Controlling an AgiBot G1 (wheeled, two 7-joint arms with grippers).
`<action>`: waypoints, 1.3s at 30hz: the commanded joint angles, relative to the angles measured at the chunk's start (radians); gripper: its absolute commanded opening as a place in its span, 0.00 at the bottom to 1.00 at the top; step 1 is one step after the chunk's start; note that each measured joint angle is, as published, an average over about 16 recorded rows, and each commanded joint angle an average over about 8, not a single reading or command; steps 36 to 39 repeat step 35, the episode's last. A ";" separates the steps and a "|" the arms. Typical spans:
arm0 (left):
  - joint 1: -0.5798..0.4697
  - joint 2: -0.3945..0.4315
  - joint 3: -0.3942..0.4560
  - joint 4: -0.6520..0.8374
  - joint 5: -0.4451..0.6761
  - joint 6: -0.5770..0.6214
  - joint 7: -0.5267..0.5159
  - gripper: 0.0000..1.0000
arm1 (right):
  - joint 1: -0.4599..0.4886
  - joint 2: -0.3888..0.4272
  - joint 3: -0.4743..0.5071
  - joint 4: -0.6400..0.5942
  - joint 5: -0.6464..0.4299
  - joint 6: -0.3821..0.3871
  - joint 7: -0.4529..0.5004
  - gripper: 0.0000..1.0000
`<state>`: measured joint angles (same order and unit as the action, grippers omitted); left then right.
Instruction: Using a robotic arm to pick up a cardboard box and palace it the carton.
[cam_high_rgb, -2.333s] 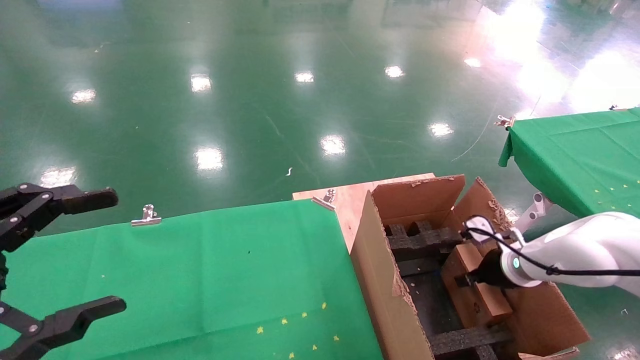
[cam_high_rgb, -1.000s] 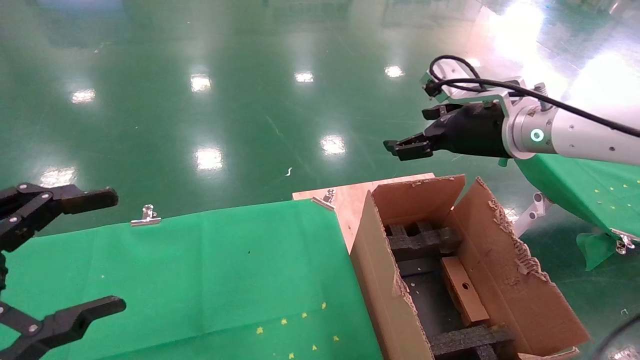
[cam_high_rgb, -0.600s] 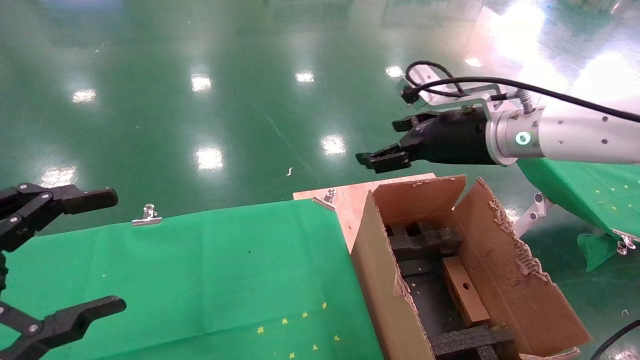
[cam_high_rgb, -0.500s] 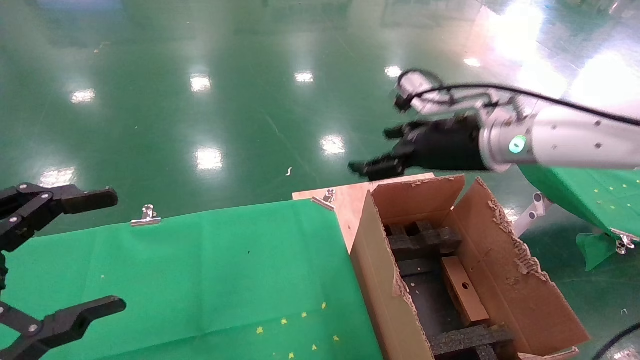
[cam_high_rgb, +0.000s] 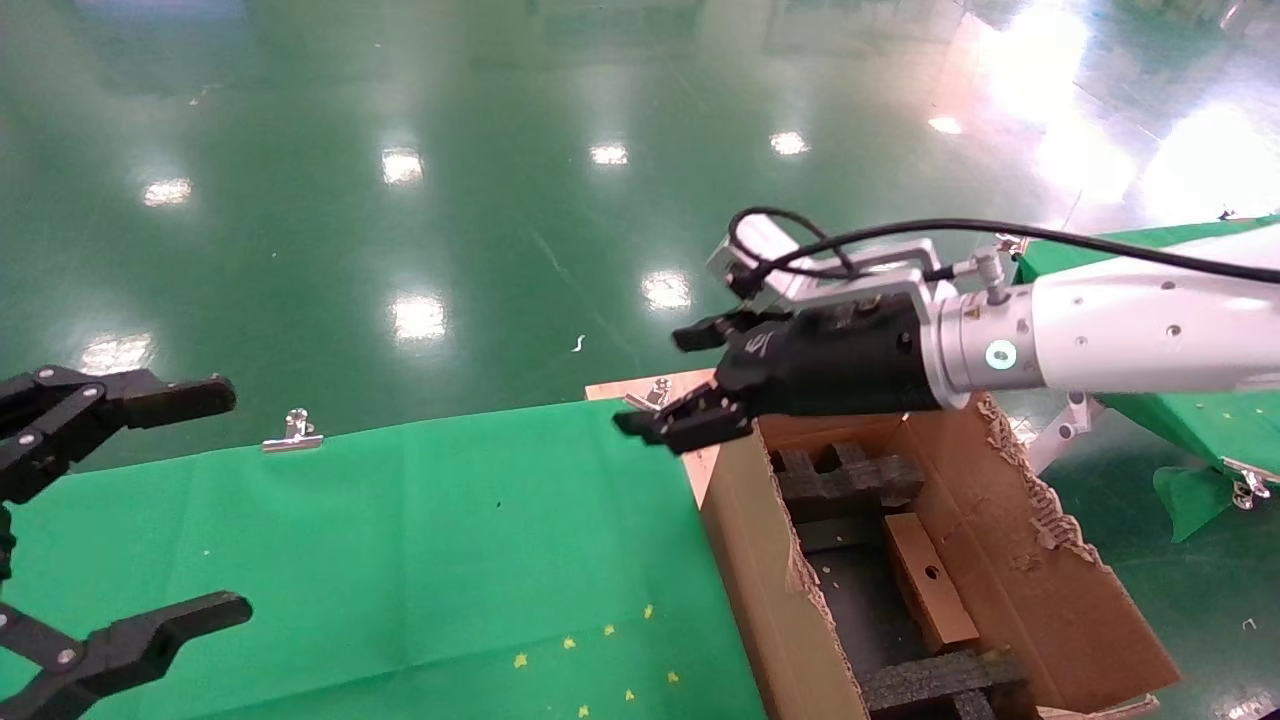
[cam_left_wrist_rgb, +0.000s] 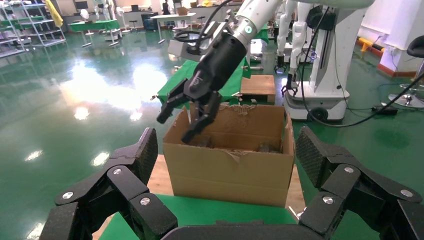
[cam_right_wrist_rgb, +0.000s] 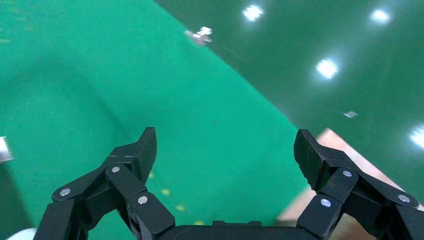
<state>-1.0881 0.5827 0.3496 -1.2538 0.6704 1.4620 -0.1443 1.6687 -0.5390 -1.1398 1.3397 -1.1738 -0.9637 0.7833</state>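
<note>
The small brown cardboard box (cam_high_rgb: 930, 582) with a round hole lies inside the large carton (cam_high_rgb: 1050, 590), between black foam inserts (cam_high_rgb: 850, 480). My right gripper (cam_high_rgb: 668, 382) is open and empty, held above the carton's far-left corner and the edge of the green table; the white arm with the green-lit ring (cam_high_rgb: 1000, 355) reaches in from the right. The left wrist view shows it (cam_left_wrist_rgb: 181, 118) above the carton (cam_left_wrist_rgb: 230, 165). In the right wrist view the right gripper (cam_right_wrist_rgb: 225, 150) looks down on green cloth. My left gripper (cam_high_rgb: 210, 500) is open and empty at the far left.
A green-clothed table (cam_high_rgb: 400, 560) with metal clips (cam_high_rgb: 292, 432) lies left of the carton. A wooden board (cam_high_rgb: 690, 395) sits under the carton's far end. A second green table (cam_high_rgb: 1180, 420) stands at the right. Glossy green floor lies beyond.
The right arm let go of the small box in the carton, rose out of it open, then swung left and down toward the green table. The left gripper has not moved.
</note>
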 joint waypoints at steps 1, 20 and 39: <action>0.000 0.000 0.000 0.000 0.000 0.000 0.000 1.00 | -0.036 -0.004 0.052 -0.003 0.027 -0.032 -0.036 1.00; 0.000 0.000 0.000 0.000 0.000 0.000 0.000 1.00 | -0.379 -0.046 0.549 -0.035 0.283 -0.339 -0.380 1.00; 0.000 0.000 0.000 0.000 0.000 0.000 0.000 1.00 | -0.602 -0.073 0.873 -0.056 0.449 -0.538 -0.602 1.00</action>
